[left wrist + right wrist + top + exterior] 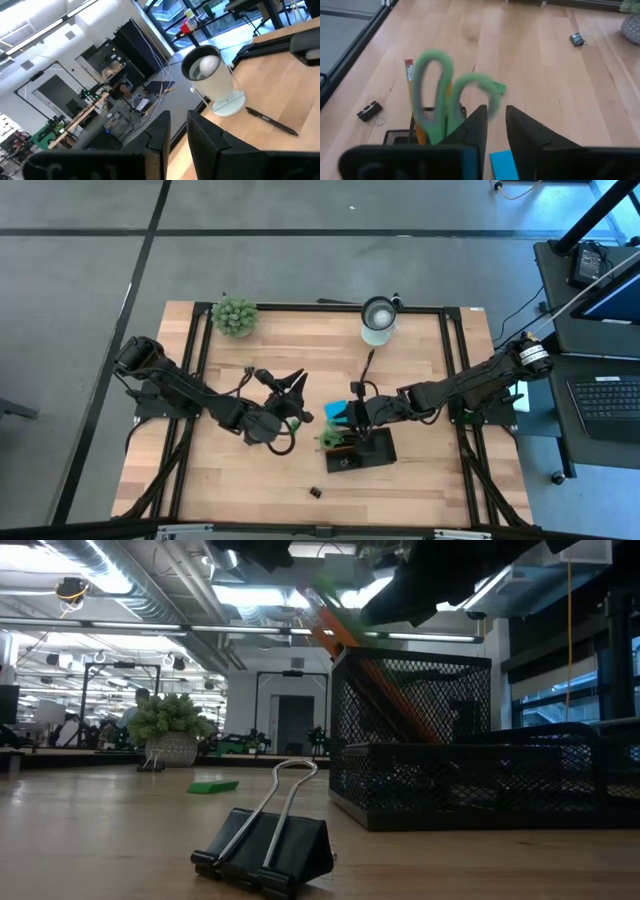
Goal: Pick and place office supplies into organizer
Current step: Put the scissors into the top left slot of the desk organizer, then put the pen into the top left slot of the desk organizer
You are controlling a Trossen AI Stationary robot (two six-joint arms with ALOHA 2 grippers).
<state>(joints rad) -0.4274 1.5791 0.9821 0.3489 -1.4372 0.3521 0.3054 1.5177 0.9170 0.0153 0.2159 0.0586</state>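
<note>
Binder clip (265,845) sits right up front in the low view, black body on the wood, wire handles up, and behind it stands the black mesh organizer (440,745) with an orange pencil (375,670) leaning inside the tall cup section, long axis tilted, its top end away from the low tray side. Over to the right wrist view now: the green-handled scissors (442,100) stand handles-up in that same mesh cup, blades down and hidden, long axis close to vertical, blurred as if settling, with a pencil (410,82) just beside them. Right gripper (352,412) hovers just above the organizer with the blue note pad (506,165) under it; its fingers (472,127) show a narrow gap and nothing between them, so I read this as the release of the scissors. Best play here, in my view: lift straight up, clear of the handle loops, so nothing snags or tips the cup. Left gripper (283,388) waits near the table's middle, fingers (160,135) narrowly parted and empty, facing the white desk lamp with a black pen (270,120) beside it. Another clip (370,111) lies loose on the table, well apart
</note>
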